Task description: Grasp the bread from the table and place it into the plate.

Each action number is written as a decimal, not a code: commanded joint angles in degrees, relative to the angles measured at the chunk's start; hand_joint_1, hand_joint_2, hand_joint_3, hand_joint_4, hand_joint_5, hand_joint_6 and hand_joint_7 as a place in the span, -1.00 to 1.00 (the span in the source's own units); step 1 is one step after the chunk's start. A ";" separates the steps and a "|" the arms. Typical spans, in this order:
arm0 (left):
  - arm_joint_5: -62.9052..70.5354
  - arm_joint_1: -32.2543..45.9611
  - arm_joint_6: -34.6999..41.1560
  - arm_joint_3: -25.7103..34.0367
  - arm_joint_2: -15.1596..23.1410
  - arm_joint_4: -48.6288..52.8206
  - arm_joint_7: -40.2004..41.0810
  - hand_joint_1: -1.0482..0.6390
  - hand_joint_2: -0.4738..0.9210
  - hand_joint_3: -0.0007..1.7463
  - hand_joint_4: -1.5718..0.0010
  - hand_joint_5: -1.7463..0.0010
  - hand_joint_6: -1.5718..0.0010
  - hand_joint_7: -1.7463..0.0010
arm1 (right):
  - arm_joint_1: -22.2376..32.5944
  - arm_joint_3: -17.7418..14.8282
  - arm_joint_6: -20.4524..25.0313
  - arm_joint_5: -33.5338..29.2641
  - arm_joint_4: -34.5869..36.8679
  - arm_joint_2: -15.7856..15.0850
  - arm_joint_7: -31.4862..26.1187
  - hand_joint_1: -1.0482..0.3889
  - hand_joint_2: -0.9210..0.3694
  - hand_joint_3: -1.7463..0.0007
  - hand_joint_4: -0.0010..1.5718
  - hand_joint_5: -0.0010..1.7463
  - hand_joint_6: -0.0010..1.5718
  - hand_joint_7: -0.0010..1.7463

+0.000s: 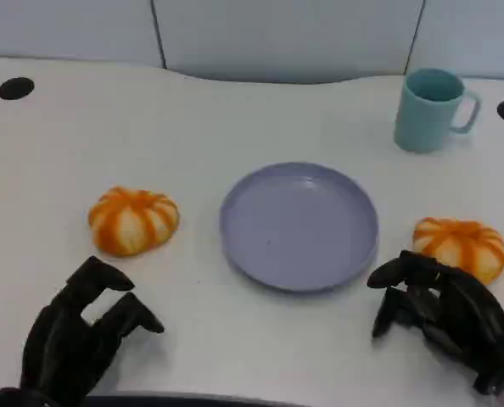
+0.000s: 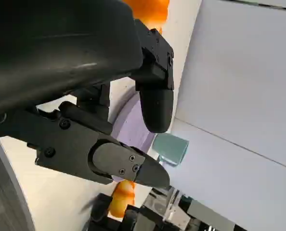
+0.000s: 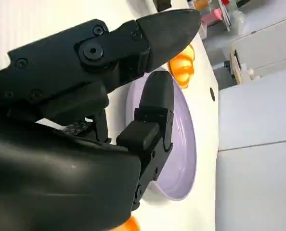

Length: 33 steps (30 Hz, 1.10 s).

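Left of centre on the surface (image 1: 235,356) sits a bread (image 1: 133,220), another bread (image 1: 460,246) at right, the plate (image 1: 299,225) between. Both look light and soft, best cupped gently around the sides. Left hand (image 1: 78,335) and right hand (image 1: 443,314) hang released, fingers apart. Room is ample; the cup (image 1: 432,108) stands well clear.
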 commanded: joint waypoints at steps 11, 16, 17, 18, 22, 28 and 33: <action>0.59 0.10 -0.46 0.40 0.90 -0.48 0.20 -0.52 0.94 -0.99 0.36 -1.00 0.59 -1.00 | 1.22 -0.01 0.60 -0.08 0.78 -0.62 0.15 -0.34 -1.00 0.86 -0.22 0.77 -0.11 0.19; 0.24 -0.05 0.01 0.50 0.92 -0.34 0.01 -0.51 0.94 -0.99 0.35 -1.00 0.59 -1.00 | 1.18 -0.12 0.81 0.12 0.75 -0.51 0.19 -0.35 -1.00 0.88 -0.20 0.79 -0.10 0.20; 0.35 -0.05 0.06 0.45 1.02 -0.35 0.05 -0.51 0.94 -0.99 0.34 -1.00 0.59 -1.00 | 1.16 -0.18 0.73 0.20 0.87 -0.51 0.35 -0.34 -1.00 0.88 -0.20 0.79 -0.11 0.20; 0.47 -0.02 -0.02 0.40 1.06 -0.37 0.10 -0.52 0.93 -0.99 0.34 -1.00 0.59 -1.00 | 1.15 -0.14 0.72 0.10 0.90 -0.55 0.28 -0.34 -1.00 0.87 -0.21 0.79 -0.11 0.20; 0.22 0.00 0.22 0.58 0.88 -0.52 0.41 -0.52 0.91 -1.00 0.34 -1.00 0.59 -0.99 | 1.03 -0.19 0.86 0.05 1.25 -0.49 -0.04 -0.37 -1.00 0.89 -0.20 0.78 -0.10 0.19; 4.78 -0.40 -7.18 -0.41 2.05 -0.21 0.42 -0.53 0.97 -0.96 0.42 -1.00 0.66 -0.96 | 1.01 -0.29 1.07 0.27 1.20 -0.23 0.00 -0.35 -1.00 0.88 -0.19 0.77 -0.09 0.19; 12.64 -0.60 -15.99 -1.95 4.67 -2.36 3.74 -0.52 1.00 -0.91 0.69 -0.94 0.67 -0.54 | 0.94 -0.12 0.82 -0.02 1.29 -0.18 -0.22 -0.34 -1.00 0.88 -0.20 0.77 -0.09 0.19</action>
